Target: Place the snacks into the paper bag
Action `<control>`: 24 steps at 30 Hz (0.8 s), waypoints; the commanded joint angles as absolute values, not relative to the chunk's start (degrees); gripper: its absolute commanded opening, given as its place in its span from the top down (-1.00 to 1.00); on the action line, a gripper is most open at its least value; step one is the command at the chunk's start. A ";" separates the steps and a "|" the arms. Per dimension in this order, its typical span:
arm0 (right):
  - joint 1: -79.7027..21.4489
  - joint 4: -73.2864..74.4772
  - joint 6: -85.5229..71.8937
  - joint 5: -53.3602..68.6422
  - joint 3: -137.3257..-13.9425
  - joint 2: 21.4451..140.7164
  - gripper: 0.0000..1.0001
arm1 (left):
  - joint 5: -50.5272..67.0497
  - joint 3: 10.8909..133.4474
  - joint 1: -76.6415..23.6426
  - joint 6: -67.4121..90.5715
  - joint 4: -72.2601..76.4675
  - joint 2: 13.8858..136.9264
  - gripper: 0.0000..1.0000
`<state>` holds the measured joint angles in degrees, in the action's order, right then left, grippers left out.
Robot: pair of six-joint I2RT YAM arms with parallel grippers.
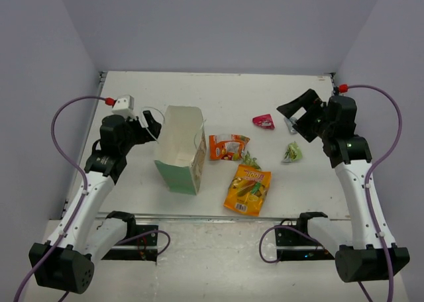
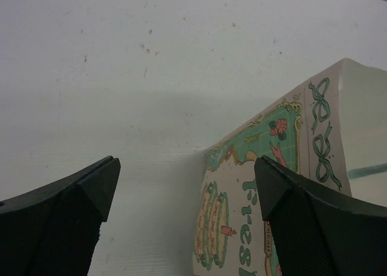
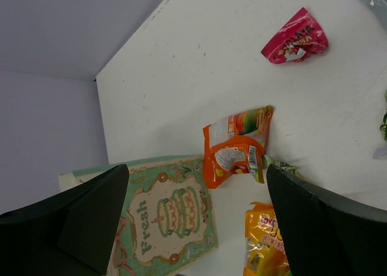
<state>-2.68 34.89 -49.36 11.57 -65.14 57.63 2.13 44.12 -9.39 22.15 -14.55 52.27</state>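
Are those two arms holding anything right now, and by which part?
Nothing is held. The left tool stands open beside the paper bag, not gripping it; the right tool is open and empty too.

Paper bag (image 1: pixel 177 143): matt paper, smooth, white inside, one side printed.
Orange-yellow pouch (image 1: pixel 247 189): glossy plastic film, crinkled.
Orange-white pouch (image 1: pixel 228 147): glossy film, creased.
Red-pink packet (image 1: pixel 264 121): shiny film, wrinkled.
Bench (image 1: pixel 232 97): white, matt, a few small dark specks.
Left claw (image 2: pixel 184 162): black, matt, inner face finely grained.
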 commanded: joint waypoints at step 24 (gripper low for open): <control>-2.72 31.20 -44.03 14.24 -65.39 58.80 -0.98 | -22.42 58.42 -8.17 37.54 -50.80 48.88 -1.00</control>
